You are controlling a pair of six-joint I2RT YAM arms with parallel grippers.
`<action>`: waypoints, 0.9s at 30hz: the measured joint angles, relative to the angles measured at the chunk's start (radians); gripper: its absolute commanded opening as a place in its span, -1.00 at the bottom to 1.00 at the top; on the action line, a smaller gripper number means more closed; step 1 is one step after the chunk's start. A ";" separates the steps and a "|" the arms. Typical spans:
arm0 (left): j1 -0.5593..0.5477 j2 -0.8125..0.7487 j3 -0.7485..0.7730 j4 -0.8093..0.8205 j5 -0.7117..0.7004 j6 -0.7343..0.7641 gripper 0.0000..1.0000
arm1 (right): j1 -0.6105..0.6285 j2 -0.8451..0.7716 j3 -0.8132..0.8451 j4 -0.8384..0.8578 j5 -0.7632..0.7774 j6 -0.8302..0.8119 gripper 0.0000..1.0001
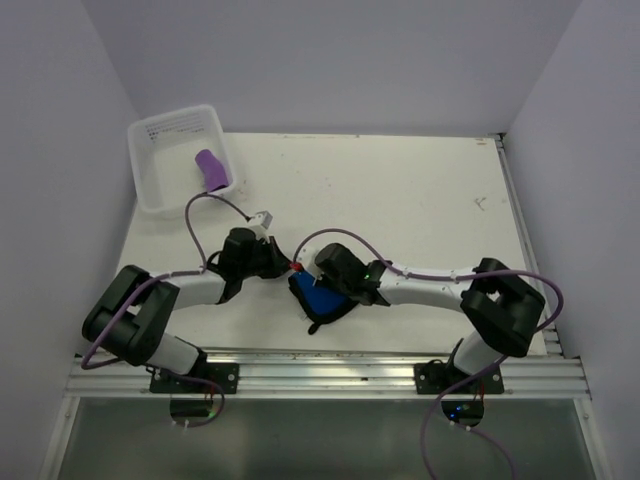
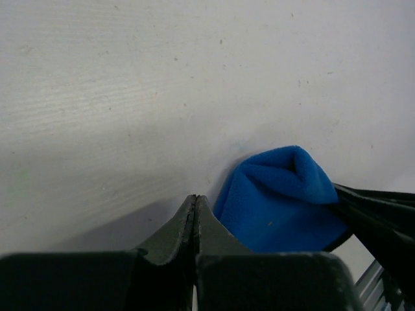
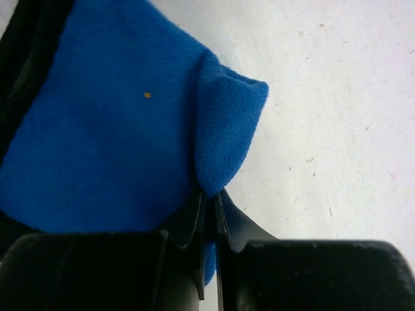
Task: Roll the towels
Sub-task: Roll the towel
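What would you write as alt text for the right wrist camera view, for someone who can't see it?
The right gripper, seen close up from behind, is pinched shut on a folded-up edge of a bright blue towel. The towel fills the left of the picture; a white table, lightly speckled, fills the right.

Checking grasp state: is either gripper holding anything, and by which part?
Right gripper pinches the blue towel by a folded-over flap at its edge. Left gripper is shut, empty.
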 measured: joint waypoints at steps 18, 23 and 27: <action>-0.150 -0.087 -0.161 0.079 -0.022 -0.097 -1.00 | -0.008 0.051 0.026 0.136 -0.050 0.091 -0.88; -0.150 -0.098 -0.161 0.069 -0.036 -0.096 -1.00 | 0.021 0.053 0.026 0.137 -0.045 0.106 -0.89; -0.150 -0.141 -0.161 0.019 -0.065 -0.087 -1.00 | 0.031 0.082 0.026 0.138 -0.030 0.106 -0.90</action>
